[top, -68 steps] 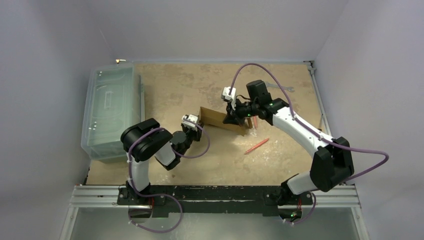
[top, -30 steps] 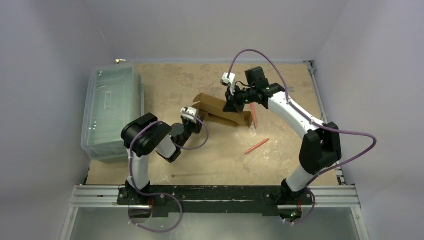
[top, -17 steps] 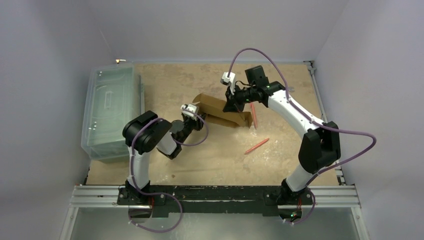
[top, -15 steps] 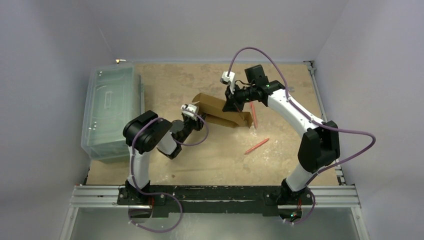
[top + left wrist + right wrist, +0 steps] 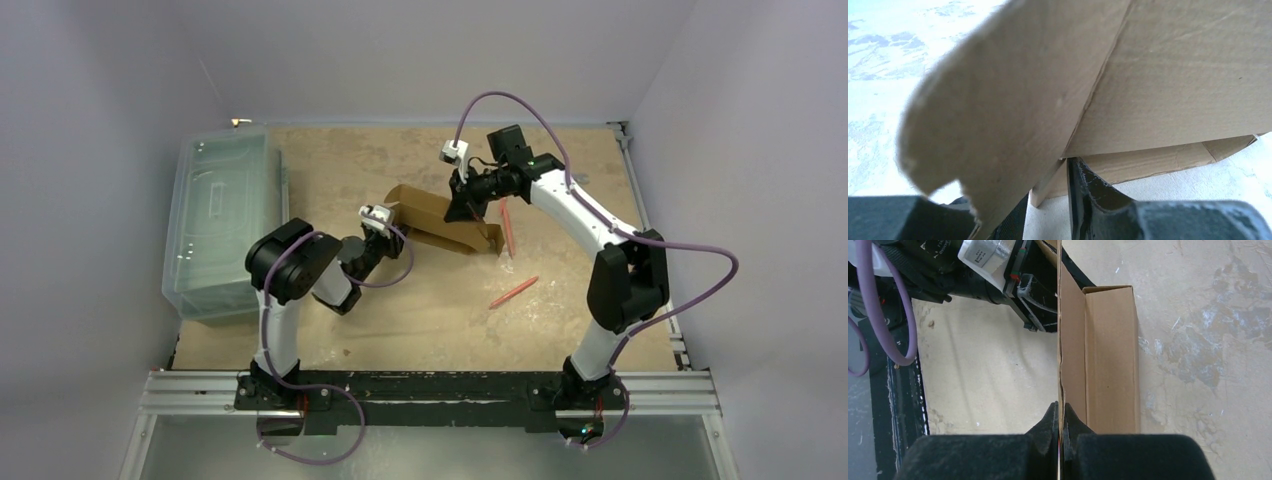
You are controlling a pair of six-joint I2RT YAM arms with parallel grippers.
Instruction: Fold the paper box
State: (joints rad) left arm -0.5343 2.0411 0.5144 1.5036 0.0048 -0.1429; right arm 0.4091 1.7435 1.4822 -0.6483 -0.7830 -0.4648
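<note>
On the worktop point(image 5: 440, 310), toward its far edge, the paper box point(image 5: 445, 225) stands half-formed, the right gripper point(image 5: 1061, 427) pinching its upright wall. The left gripper point(image 5: 1048, 200) straddles a flap, grip unclear. Light, stiff board, probably best held by panel edges.

The overhead view is lit softly and evenly; the walls point(image 5: 120, 60) are rendered a dull lilac-grey, and only faint, short shadows are cast on the table point(image 5: 400, 320). In the left wrist view the table is blown out almost to white, and the nearest flap of the box point(image 5: 1013, 100) is blurred. In the right wrist view the box is rendered sharply, its inner face shaded.
</note>
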